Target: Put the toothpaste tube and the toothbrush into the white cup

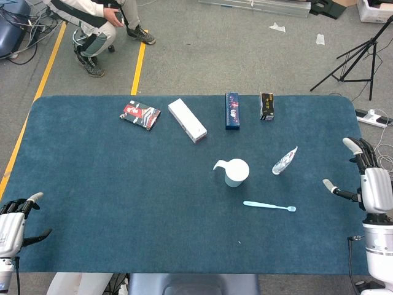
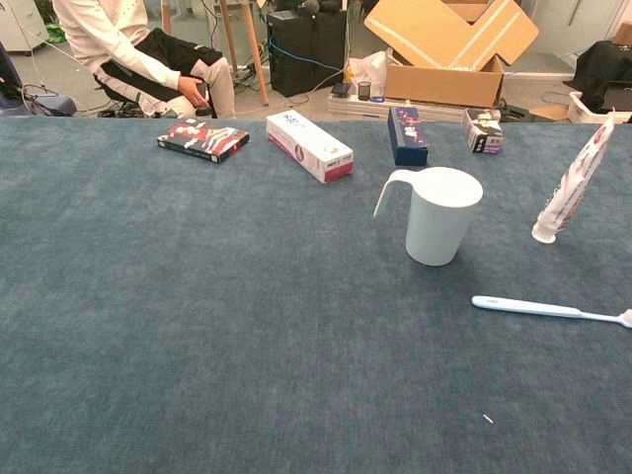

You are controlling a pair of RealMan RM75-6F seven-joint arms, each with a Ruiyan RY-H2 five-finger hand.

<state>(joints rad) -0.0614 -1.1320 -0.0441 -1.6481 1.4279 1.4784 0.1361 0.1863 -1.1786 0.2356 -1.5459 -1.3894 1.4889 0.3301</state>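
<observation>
Your white cup [image 1: 237,173] stood upright near the middle of the blue desk [image 1: 92,178], its handle toward the left, with nothing in it. The toothpaste tube [image 1: 285,160] stood on its cap just to the cup's right, leaning a little, apart from the cup. The toothbrush [image 1: 269,206] lay flat on the desk nearer you than both, its head pointing right, touching neither.

Along the far side you had a row of boxes well clear of the cup: a red and black box [image 1: 140,115], a long white box [image 1: 187,120], a dark blue box [image 1: 231,110] and a small black box [image 1: 266,106]. None of them lay between your hands and the task items.

Your right hand [image 1: 367,181] hovered at the desk's right edge, well apart from the tube, its fingers [image 1: 352,145] spread and holding nothing. Your left hand [image 1: 13,222] sat at the near left corner, fingers likewise apart and empty. Neither hand appeared in the chest view.
</observation>
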